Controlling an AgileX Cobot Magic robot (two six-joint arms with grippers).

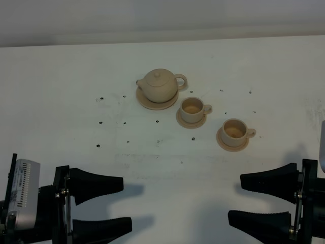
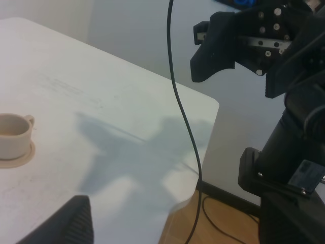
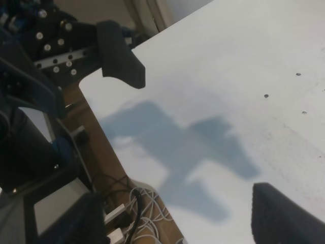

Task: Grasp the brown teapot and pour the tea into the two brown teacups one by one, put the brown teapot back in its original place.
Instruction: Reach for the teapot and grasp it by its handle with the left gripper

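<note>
The teapot (image 1: 160,85) is seen upright on its plate (image 1: 155,107), lid (image 1: 157,75) on, w/ spout (image 1: 140,82) and loop handle (image 1: 182,81) on opposite sides. It is judged to be ceramic: stiff, smooth, prob. slippery and easily chipped. If it is filled w/ tea it will be heavier than it looks, and the weight will run toward the spout once it is tipped. The handle is judged the best hold, pinched across the loop. The round body is thought too wide and slick, and the lid prob. sits loose, so steep tilts are best avoided.

On the teapot's handle side the nearer cup (image 1: 193,109) is set just beside the teapot's plate. The further cup (image 1: 234,131) is placed beyond it. Each is on its own saucer (image 1: 192,125), clear of the teapot. Whether tea is in them can't be told.

Well apart from the teapot, the left claw (image 1: 126,203) and right claw (image 1: 236,198) are seen spread wide over the table (image 1: 61,76), w/ nothing held or touched. The right claw lies on the teapot's handle side, so it is judged better placed for the grasp
</note>
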